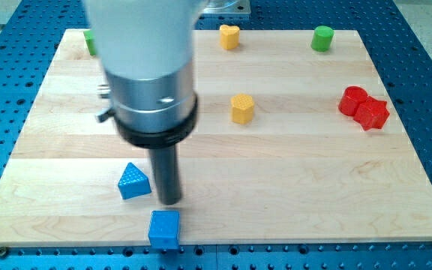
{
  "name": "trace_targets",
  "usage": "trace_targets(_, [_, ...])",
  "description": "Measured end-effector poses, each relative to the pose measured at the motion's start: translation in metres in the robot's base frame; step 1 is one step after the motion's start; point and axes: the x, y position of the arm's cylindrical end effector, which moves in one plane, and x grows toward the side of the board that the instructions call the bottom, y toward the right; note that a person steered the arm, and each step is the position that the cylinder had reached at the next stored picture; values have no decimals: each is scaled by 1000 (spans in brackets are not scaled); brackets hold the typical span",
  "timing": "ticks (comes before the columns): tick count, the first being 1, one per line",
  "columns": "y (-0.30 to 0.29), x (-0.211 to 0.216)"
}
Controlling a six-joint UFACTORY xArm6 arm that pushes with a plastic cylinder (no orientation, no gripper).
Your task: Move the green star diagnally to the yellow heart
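Note:
A green block (90, 42), probably the green star, shows only as a sliver at the board's top left; the arm hides most of it. The yellow heart (229, 36) sits at the view's top, right of centre. My tip (170, 202) rests low on the board, far below both. It stands just right of a blue triangle (133, 181) and just above a blue cube (163, 228). It does not touch the triangle.
A yellow hexagonal block (242, 109) sits mid-board. A green cylinder (322, 38) is at the top right. Two red blocks (364, 108) touch each other at the right edge. The wooden board (291, 187) lies on a blue perforated table. The arm's body (145, 67) hides the upper left.

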Motion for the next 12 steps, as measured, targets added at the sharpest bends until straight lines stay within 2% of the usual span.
trace_targets(1, [-73, -15])
trace_targets(2, [-127, -49])
trace_targets(3, [-130, -88])
trace_targets(4, [-126, -106])
trace_targets(5, [-135, -199])
trace_targets(6, [-169, -211])
trace_targets(7, [-175, -211])
trace_targets(8, [-175, -254])
trace_targets(9, [-161, -316])
trace_targets(10, [-141, -350])
trace_targets(12, [-132, -376])
